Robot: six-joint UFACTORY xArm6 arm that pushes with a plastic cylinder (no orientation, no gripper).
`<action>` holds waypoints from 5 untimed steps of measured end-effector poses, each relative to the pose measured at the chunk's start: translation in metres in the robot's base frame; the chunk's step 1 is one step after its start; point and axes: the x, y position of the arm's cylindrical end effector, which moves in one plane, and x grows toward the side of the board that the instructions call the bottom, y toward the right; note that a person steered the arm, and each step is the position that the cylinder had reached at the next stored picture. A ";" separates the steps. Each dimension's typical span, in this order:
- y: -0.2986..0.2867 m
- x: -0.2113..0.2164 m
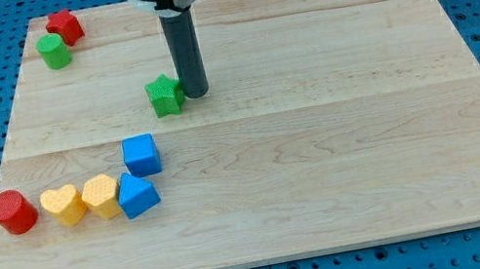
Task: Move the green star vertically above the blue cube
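The green star (165, 94) lies on the wooden board (340, 137), left of centre in the upper half. My tip (196, 94) touches or nearly touches the star's right side. The blue cube (141, 155) sits below the star and a little to its left. A second blue block (138, 194), wedge-like, lies just below the cube.
A yellow heart, a yellow hexagon and a red cylinder (12, 211) form a row at the lower left, beside the second blue block. A red block (65, 27) and a green cylinder (54, 50) sit at the upper left corner.
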 end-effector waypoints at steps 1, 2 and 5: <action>-0.002 0.020; 0.014 0.035; -0.089 -0.027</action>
